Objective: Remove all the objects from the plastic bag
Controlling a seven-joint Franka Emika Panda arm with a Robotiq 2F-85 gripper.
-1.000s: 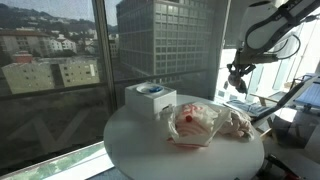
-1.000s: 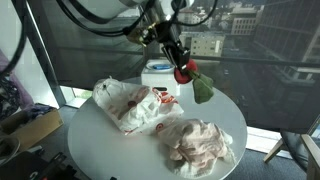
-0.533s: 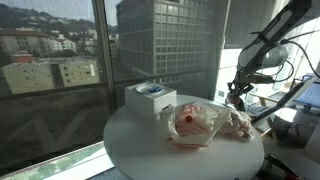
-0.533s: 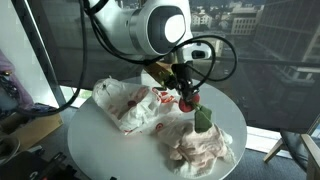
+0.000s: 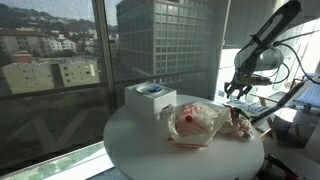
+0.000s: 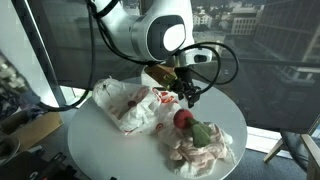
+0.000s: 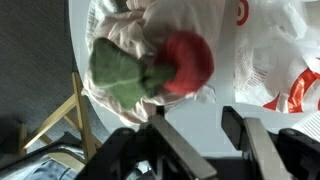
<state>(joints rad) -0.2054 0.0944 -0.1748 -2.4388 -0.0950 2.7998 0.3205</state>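
The white plastic bag point(image 6: 124, 101) with red print lies crumpled on the round white table point(image 6: 105, 150); it also shows in an exterior view as the plastic bag point(image 5: 195, 122) and at the wrist view's right edge as the plastic bag point(image 7: 285, 70). A soft red and green object point(image 6: 192, 126) rests on a crumpled pale cloth point(image 6: 205, 152), free of the fingers. My gripper point(image 6: 188, 96) hangs just above it, open and empty. In the wrist view the object point(image 7: 170, 62) lies beyond the gripper point(image 7: 200, 125), whose jaws stand apart over bare table.
A white box point(image 5: 150, 98) with a blue top stands at the table's back near the window. A wooden frame point(image 7: 60, 125) shows below the table's rim point(image 7: 78, 90). Cables and equipment point(image 5: 290, 100) sit beside the table.
The gripper came down over the pale cloth with the red and green object, then opened. The object now lies on the cloth, released.
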